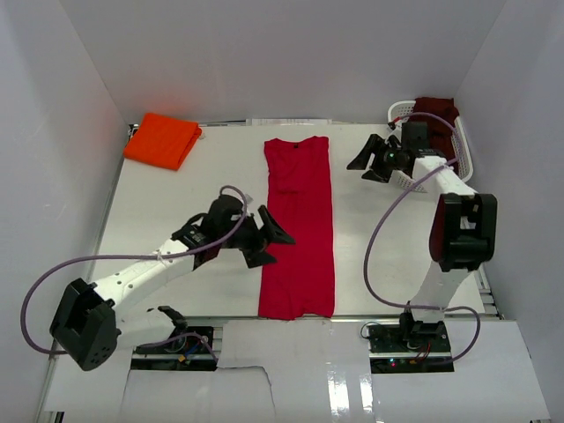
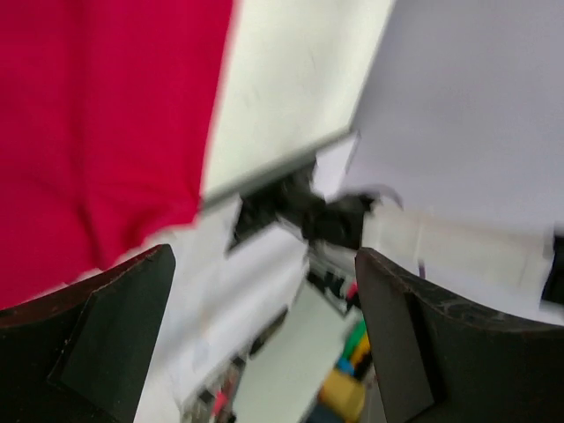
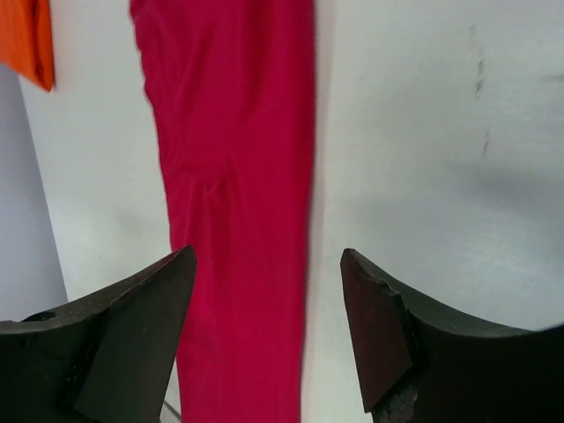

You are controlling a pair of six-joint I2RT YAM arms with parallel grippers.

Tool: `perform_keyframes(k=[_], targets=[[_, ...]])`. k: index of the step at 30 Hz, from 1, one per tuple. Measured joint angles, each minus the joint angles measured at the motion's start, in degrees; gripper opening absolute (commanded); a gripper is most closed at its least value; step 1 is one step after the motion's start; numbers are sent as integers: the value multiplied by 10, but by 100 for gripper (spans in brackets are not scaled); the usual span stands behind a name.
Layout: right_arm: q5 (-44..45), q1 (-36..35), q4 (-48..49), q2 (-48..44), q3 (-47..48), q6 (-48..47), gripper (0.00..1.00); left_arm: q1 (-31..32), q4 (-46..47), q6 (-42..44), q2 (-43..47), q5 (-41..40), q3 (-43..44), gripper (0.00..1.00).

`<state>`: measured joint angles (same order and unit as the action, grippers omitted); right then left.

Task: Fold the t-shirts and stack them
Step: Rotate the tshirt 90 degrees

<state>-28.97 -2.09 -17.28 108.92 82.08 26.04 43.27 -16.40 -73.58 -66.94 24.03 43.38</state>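
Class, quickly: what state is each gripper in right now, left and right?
Left gripper: open, holding nothing.
Right gripper: open, holding nothing.

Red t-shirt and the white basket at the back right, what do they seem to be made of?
Red t-shirt: soft cloth, probably a cotton knit or blend, matte. It lies flat in a long folded strip with gentle creases. White basket: rigid plastic, likely moulded, smooth-looking. Its wall is an open lattice that holds its shape.

There were three shirts: red shirt (image 1: 298, 225), orange shirt (image 1: 162, 139), maroon shirt (image 1: 436, 109). There was one basket (image 1: 398, 109), one table (image 1: 176, 203), and two grippers: left gripper (image 1: 274, 248), right gripper (image 1: 361, 171).
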Motion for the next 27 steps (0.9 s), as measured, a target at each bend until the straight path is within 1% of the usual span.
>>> perform_keyframes(k=[2, 4, 5, 6, 8, 11, 13, 17, 22, 25, 27], targets=[[-9, -2, -2, -64, -53, -16, 72, -72, -10, 52, -13, 5, -8, 94], [-21, -6, -8, -106, -91, -26, 71, -117, -30, 116, -55, 9, 5, 94], [-28, -8, -11, -120, -107, -31, 71, -129, -39, 151, -89, 10, 22, 94], [-33, -12, -15, -127, -119, -36, 71, -135, -51, 182, -125, 10, 45, 92], [-42, -23, -22, -130, -140, -43, 72, -139, -70, 246, -196, 11, 103, 90], [-45, -48, -33, -130, -181, -50, 72, -144, -75, 292, -245, 9, 147, 90], [-44, -66, -32, -131, -218, -53, 72, -149, -80, 318, -259, 5, 160, 90], [-51, -93, -27, -144, -289, -52, 70, -161, -94, 347, -259, -8, 158, 90], [-56, -114, -15, -156, -316, -46, 70, -173, -89, 367, -259, -7, 149, 89], [-61, -127, 4, -166, -321, -40, 62, -177, -70, 374, -262, 9, 150, 87], [-64, -136, 14, -167, -323, -36, 52, -177, -59, 377, -273, 28, 157, 83]])
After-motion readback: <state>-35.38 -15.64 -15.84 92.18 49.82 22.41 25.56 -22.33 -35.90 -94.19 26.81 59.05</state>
